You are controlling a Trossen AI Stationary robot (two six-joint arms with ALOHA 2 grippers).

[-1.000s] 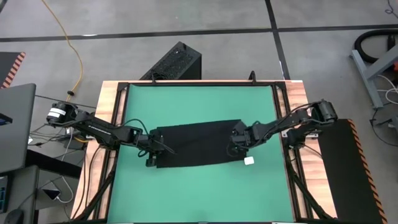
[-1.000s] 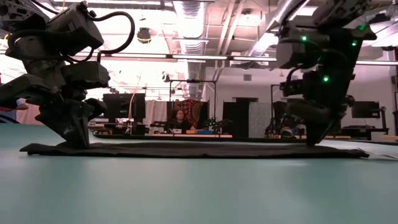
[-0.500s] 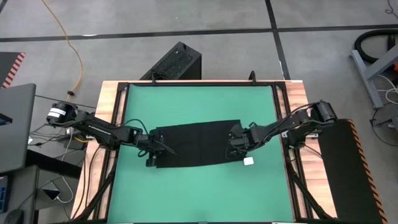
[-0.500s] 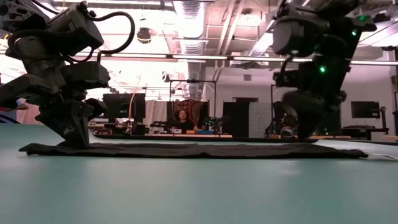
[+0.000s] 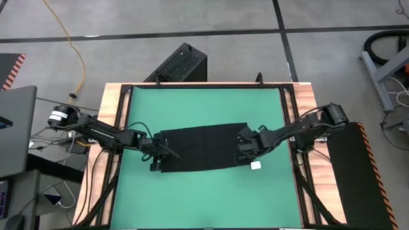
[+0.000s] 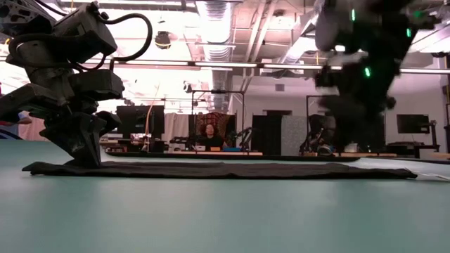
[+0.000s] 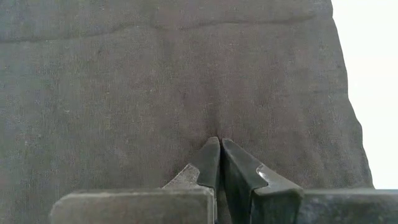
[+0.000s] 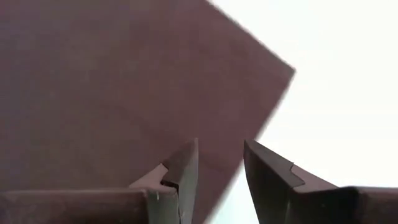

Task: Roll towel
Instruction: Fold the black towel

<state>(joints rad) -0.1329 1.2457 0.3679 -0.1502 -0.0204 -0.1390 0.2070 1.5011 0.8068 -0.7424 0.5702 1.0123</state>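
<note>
The black towel (image 5: 201,148) lies spread flat on the green mat (image 5: 204,102), long side running left to right, its white tag (image 5: 255,165) at the near right corner. My left gripper (image 5: 158,158) stands shut on the towel's left end; it also shows in the low view (image 6: 81,160). My right gripper (image 5: 245,152) hovers over the towel's right end, its fingers a little apart. In the right wrist view (image 8: 221,146) they stand over the towel's edge beside a corner (image 8: 291,70). I cannot tell whether they touch the cloth. My left gripper presses its shut fingertips (image 7: 211,149) down on the towel near its left end (image 7: 217,127), from above. The cloth puckers slightly at the tips. The towel lies flat on the mat under them.
A black frame (image 5: 112,128) borders the mat. A black box (image 5: 182,64) stands on the floor beyond the far edge. A laptop (image 5: 16,128) is at the left. A person (image 6: 205,133) sits in the room behind. Bare mat lies far and near of the towel.
My right gripper has shifted a little over the towel's right end, first toward the left, then toward the table's near edge. The towel stays flat and in place.
</note>
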